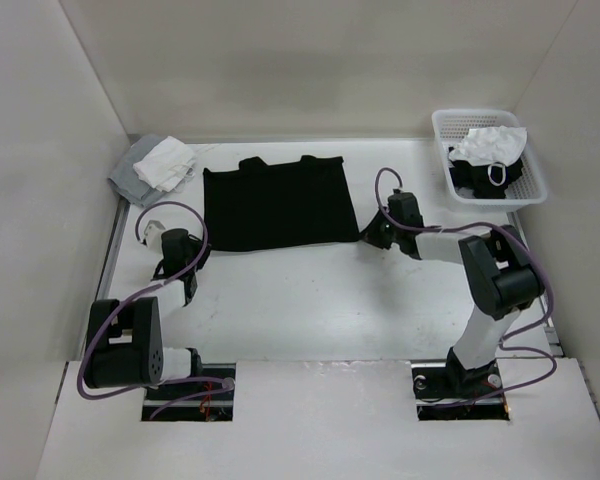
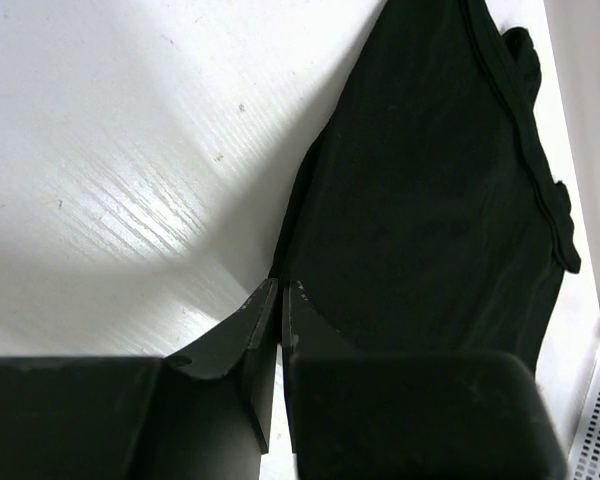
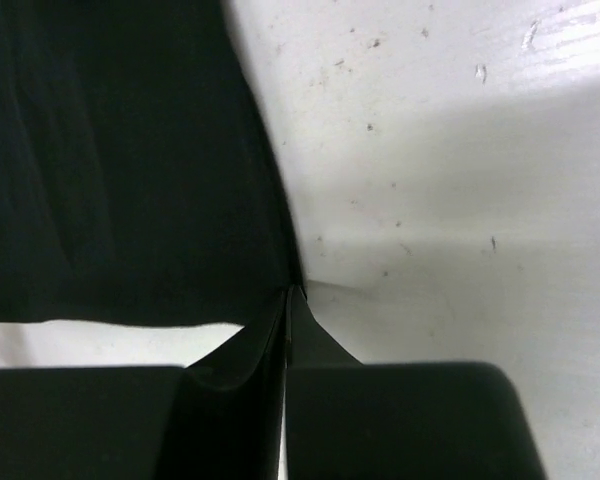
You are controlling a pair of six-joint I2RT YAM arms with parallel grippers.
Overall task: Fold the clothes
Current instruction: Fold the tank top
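— Top external view: the clothes (image 1: 275, 205) are seen laid flat at the far middle of the bench (image 1: 310, 300). Which step is judged in hand?

— The near corners are being taken. The right fingers (image 3: 270, 335) are closed, apparently on the right corner; the left fingers (image 2: 262, 312) are closed at the left corner, a pinch unconfirmed. A joint lift toward the far edge is called for next.

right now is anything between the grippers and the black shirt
Nothing visible. The left gripper and right gripper are both shut, tips right at the near corners of the black shirt. The cloth pile and basket sit off to the sides.
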